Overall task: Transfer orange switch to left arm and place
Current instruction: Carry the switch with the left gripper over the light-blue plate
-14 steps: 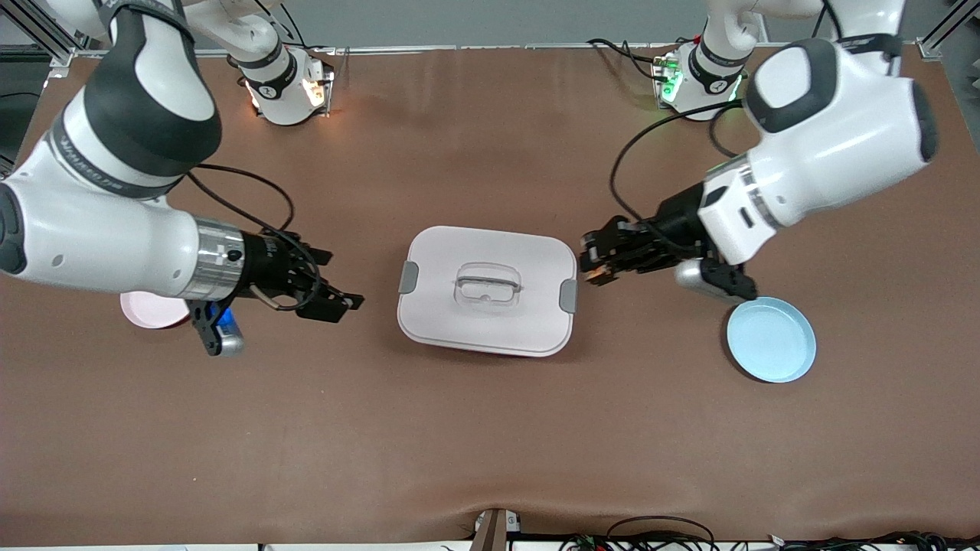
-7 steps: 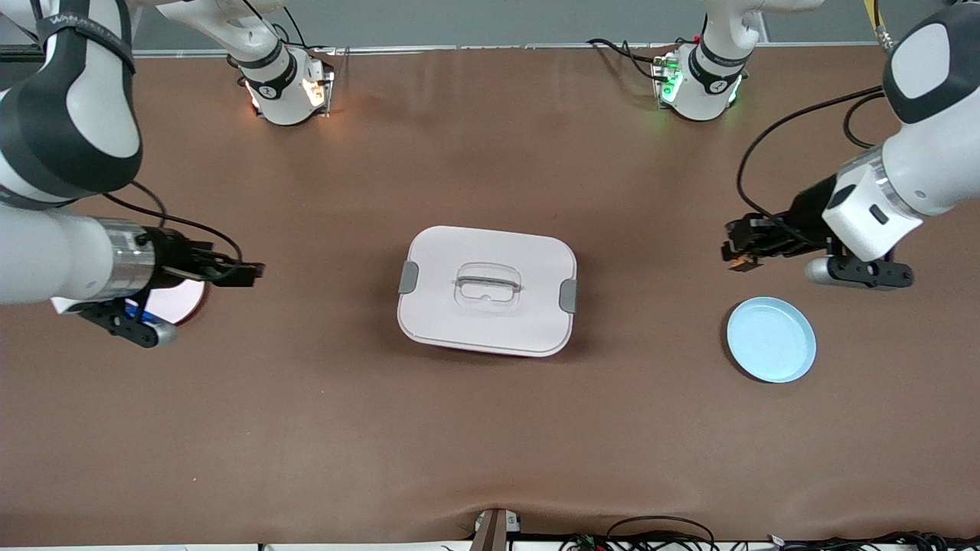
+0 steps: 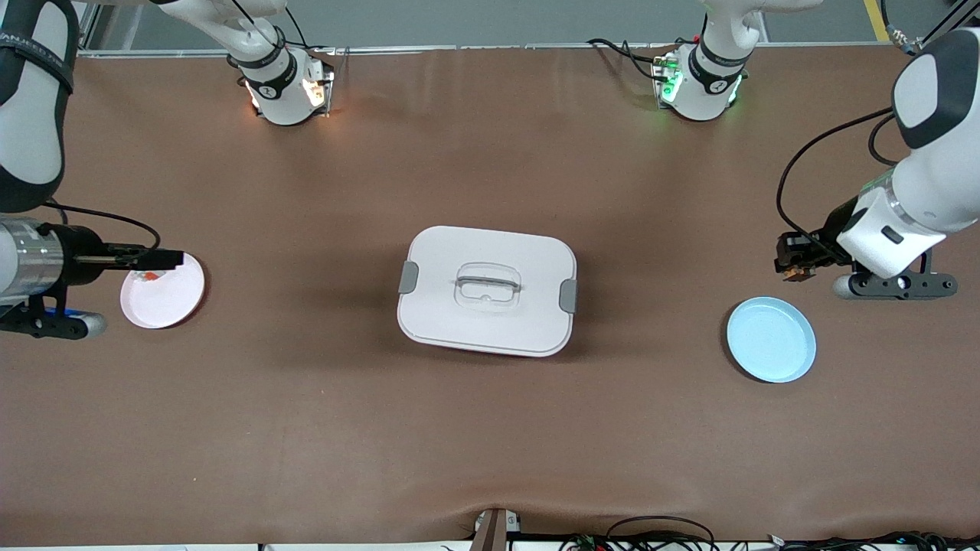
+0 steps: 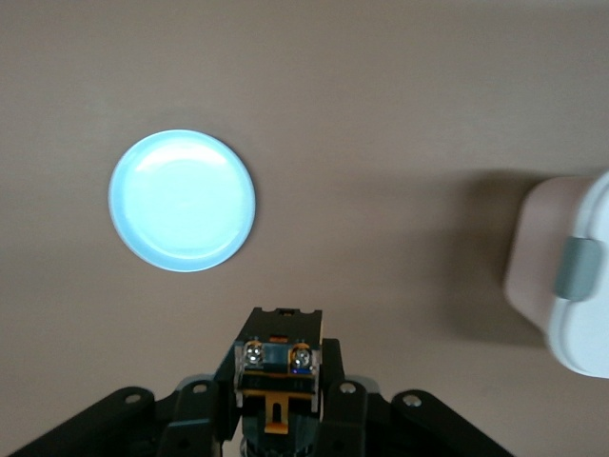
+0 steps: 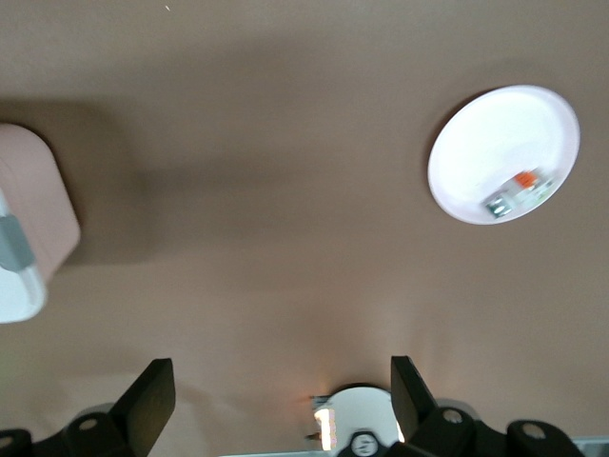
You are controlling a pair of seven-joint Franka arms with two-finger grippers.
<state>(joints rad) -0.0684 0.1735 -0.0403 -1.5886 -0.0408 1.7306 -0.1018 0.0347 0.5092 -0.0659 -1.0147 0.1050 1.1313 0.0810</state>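
The left gripper [image 3: 790,259] is hanging at the right of the front view, its jaws clenched on the orange switch [image 4: 277,367], over bare tabletop just above the blue plate [image 3: 771,339] in that frame. In the left wrist view the switch is showing two screw heads and an orange tab between the jaws.

The right gripper [image 3: 157,260] is sitting at the left edge of the front view with its jaws released and spread, holding nothing, over the rim of the pink plate [image 3: 163,291]. A small whitish part [image 5: 516,191] with red and green bits is lying in that plate.

The box [image 3: 487,290] is standing in the middle of the frame, lid on, grey clasps at both ends, well apart from both grippers.

The brown tabletop [image 3: 490,428] is stretching wide and bare across the lower half of the front view, with open room between the box and each plate. Cables are trailing along the bottom edge. No readable writing is showing.
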